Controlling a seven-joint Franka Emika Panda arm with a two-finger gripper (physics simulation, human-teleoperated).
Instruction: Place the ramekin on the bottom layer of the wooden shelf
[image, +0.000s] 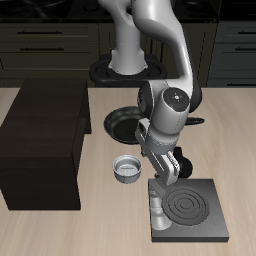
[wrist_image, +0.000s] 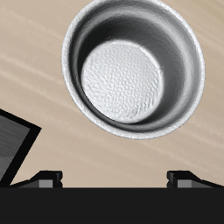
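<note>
Ramekin (wrist_image: 131, 70) sits upright on the bare table (image: 60, 235), to the left of the gripper (wrist_image: 118, 179), whose fingertips (wrist_image: 45, 178) are spread apart, grasping nothing. Beside it lies the stove plate (image: 205, 228); farther off stand the wooden shelf (image: 45, 145) and the frying pan (image: 122, 124).

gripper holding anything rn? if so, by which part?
Nothing held. The gripper is open, fingertips apart with nothing between them, and the ramekin sits free on the table, ungripped.
</note>
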